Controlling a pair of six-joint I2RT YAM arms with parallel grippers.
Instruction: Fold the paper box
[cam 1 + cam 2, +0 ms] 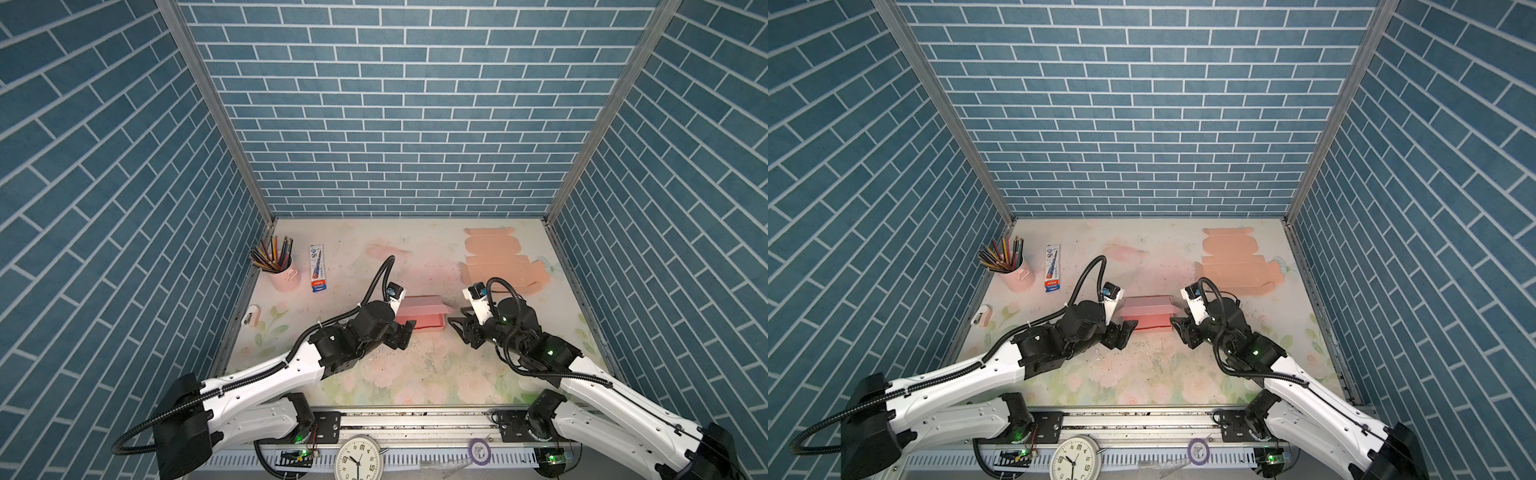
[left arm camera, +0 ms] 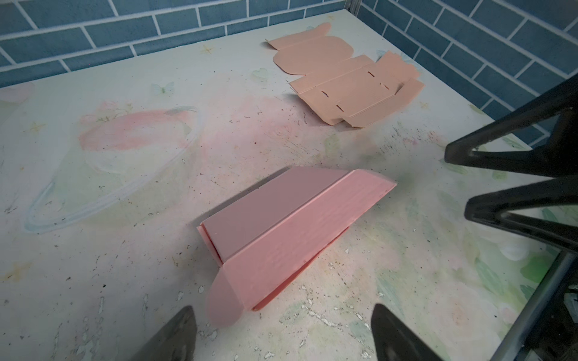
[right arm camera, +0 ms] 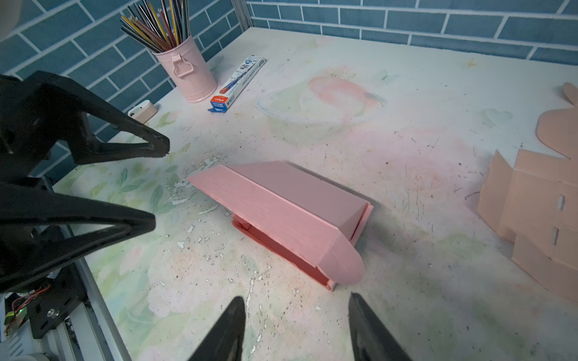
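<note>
The pink paper box [image 1: 422,318] [image 1: 1148,316] lies mid-table between the two grippers. Its lid [image 2: 291,225] slopes down over the front without closing, and the red inside shows underneath. A rounded flap [image 3: 344,265] sticks out at each end. My left gripper [image 1: 405,334] [image 1: 1127,334] is open just off the box's left end, holding nothing. In the left wrist view the left gripper [image 2: 281,308] has bare table between its tips and the near flap beside one finger. My right gripper [image 1: 454,316] [image 1: 1174,318] [image 3: 295,295] is open and empty, just off the right end.
Flat peach cardboard blanks [image 1: 498,266] lie at the back right. A pink cup of pencils [image 1: 284,274], a pen packet [image 1: 318,268] and a small white-and-pink item [image 1: 251,316] stand along the left side. Blue brick walls enclose three sides. A clock [image 1: 358,459] sits below the front rail.
</note>
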